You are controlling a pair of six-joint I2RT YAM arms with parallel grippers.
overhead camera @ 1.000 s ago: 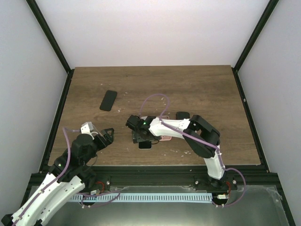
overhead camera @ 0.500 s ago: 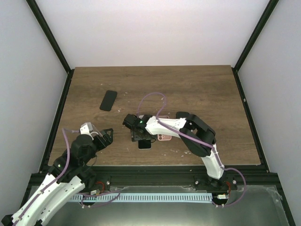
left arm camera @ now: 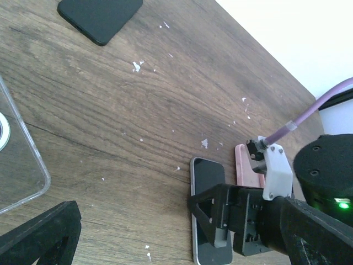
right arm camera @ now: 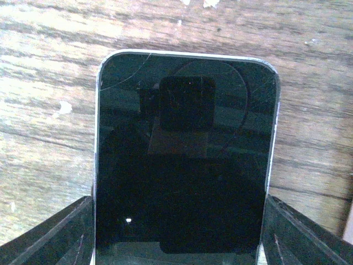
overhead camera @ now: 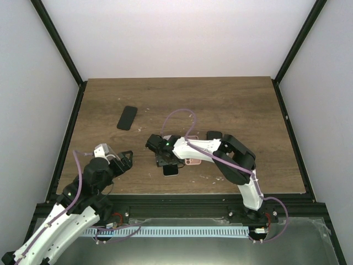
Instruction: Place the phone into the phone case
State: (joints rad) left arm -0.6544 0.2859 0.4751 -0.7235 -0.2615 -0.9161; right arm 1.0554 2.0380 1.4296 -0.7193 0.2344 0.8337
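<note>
Phone [right arm camera: 185, 160] on table [right arm camera: 49, 33], R gripper [right arm camera: 177, 223] astride

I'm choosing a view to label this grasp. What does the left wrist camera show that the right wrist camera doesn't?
Only left wrist: the clear case at the left edge, a black flat item farther off, the pink case beside the phone, and the right end effector from outside. Only right wrist: fine scratches on the glass, and its own fingers flanking the long edges. Both: the phone lying flat, screen up, on the wooden table.
</note>
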